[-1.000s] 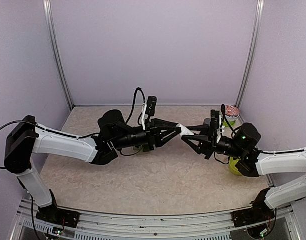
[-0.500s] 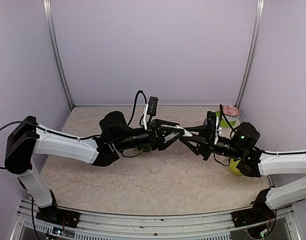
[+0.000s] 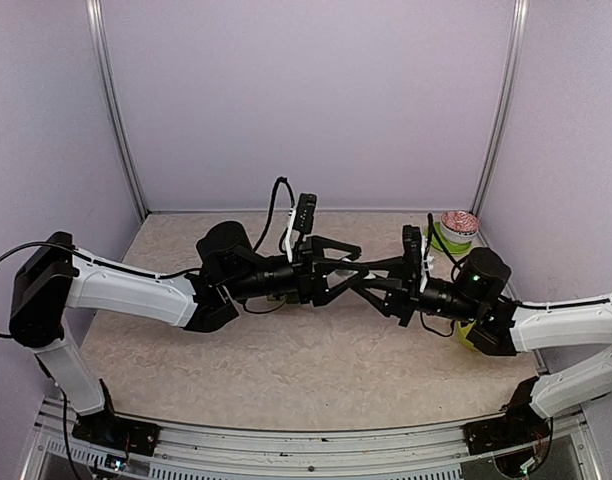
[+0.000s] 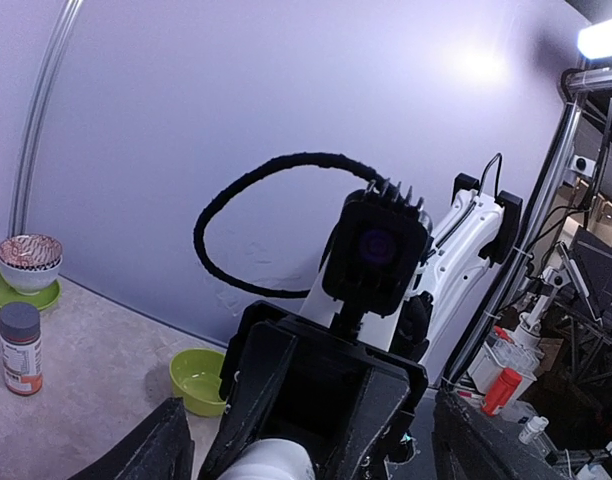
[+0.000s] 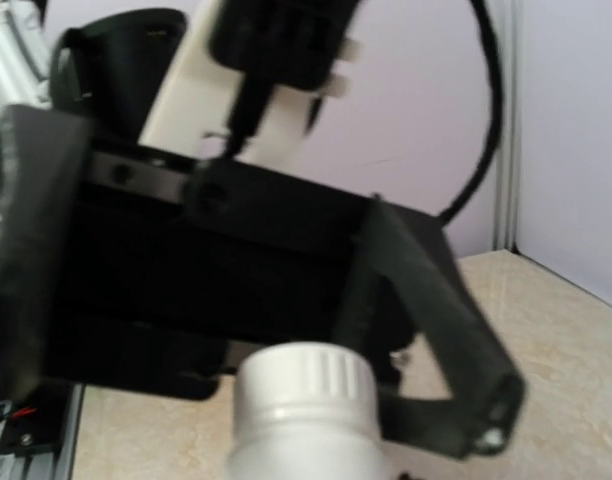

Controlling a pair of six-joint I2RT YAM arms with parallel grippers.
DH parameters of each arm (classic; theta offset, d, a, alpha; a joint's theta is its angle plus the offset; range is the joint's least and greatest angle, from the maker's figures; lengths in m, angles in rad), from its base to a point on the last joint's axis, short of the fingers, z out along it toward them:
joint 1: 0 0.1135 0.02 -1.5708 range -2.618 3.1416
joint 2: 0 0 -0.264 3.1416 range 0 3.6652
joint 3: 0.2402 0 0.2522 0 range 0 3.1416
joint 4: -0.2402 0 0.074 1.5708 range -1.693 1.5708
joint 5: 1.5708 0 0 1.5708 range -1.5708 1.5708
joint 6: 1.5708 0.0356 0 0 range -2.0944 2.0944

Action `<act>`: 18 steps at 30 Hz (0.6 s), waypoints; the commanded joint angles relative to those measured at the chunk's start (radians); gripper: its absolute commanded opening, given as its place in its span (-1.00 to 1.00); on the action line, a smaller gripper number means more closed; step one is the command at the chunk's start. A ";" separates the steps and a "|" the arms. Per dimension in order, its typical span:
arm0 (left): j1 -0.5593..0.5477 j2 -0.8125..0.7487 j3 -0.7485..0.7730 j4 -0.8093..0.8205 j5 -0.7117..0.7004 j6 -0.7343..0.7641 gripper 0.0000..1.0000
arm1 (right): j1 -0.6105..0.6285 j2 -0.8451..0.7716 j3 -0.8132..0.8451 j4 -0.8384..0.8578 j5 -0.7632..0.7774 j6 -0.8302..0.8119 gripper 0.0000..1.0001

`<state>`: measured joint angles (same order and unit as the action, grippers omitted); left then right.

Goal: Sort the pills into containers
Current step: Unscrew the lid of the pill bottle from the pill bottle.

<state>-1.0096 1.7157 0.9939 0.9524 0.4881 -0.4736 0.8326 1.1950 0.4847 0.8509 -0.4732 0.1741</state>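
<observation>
The left fingers (image 4: pixel 158 450) stand wide apart, one in each lower corner of the left wrist view, with open gaps between them and the white bottle (image 4: pixel 271 462) low in the middle. The right fingers (image 4: pixel 258 385) are clamped on that bottle from the far side, so it hangs in mid-air over the centre of the desk (image 3: pixel 286 365), carried by the right arm alone. I judge this to be a pass between the two arms, made up high so that neither has to set the bottle down and pick it up again.

The right wrist view shows the ribbed cap at bottom centre, framed by the other arm's spread black fingers. Its own fingers cannot be made out there. The top view shows both arms meeting nose to nose mid-frame but nearly hides the bottle. Only the left wrist view shows the likely targets together: a green bowl (image 4: pixel 198 380) at lower left, a patterned bowl (image 4: pixel 29 262) on a green saucer (image 4: pixel 1 292) at the left edge, and a grey-capped bottle (image 4: pixel 21 350) near them.
</observation>
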 commanded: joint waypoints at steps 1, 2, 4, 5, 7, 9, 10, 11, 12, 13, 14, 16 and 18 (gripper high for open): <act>-0.006 -0.011 0.000 0.038 0.019 0.027 0.58 | 0.011 0.010 0.026 0.032 0.089 0.034 -0.69; -0.007 -0.013 -0.003 0.039 0.018 0.029 0.57 | 0.012 0.007 0.020 0.038 0.111 0.037 -0.69; -0.009 -0.017 -0.007 0.036 0.016 0.033 0.55 | 0.013 0.001 0.013 0.033 0.149 0.040 -0.69; -0.010 -0.019 -0.008 0.033 0.012 0.035 0.55 | 0.013 -0.003 0.011 0.031 0.163 0.040 -0.69; -0.011 -0.022 -0.008 0.026 0.009 0.039 0.54 | 0.012 -0.016 0.002 0.032 0.183 0.037 -0.69; -0.010 -0.024 -0.006 0.014 0.005 0.044 0.54 | 0.012 -0.032 -0.008 0.033 0.196 0.033 -0.69; -0.011 -0.024 -0.007 0.013 0.004 0.045 0.54 | 0.011 -0.039 -0.009 0.029 0.205 0.029 -0.69; -0.011 -0.025 -0.008 0.012 0.004 0.046 0.54 | 0.011 -0.047 -0.009 0.024 0.211 0.026 -0.69; -0.011 -0.027 -0.009 0.010 0.002 0.046 0.54 | 0.012 -0.055 -0.013 0.021 0.217 0.021 -0.69; -0.011 -0.028 -0.010 0.009 0.001 0.047 0.54 | 0.013 -0.063 -0.017 0.019 0.222 0.017 -0.69; -0.011 -0.030 -0.011 0.007 0.001 0.047 0.54 | 0.012 -0.071 -0.017 0.016 0.232 0.014 -0.70; -0.011 -0.034 -0.014 0.004 -0.001 0.050 0.53 | 0.011 -0.083 -0.015 -0.001 0.246 0.003 -0.70; -0.011 -0.039 -0.014 0.000 -0.003 0.054 0.54 | 0.011 -0.092 -0.010 -0.020 0.249 -0.011 -0.70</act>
<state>-1.0096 1.7138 0.9894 0.9497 0.4702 -0.4412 0.8433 1.1339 0.4767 0.8539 -0.2897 0.1921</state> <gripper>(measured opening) 0.768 0.325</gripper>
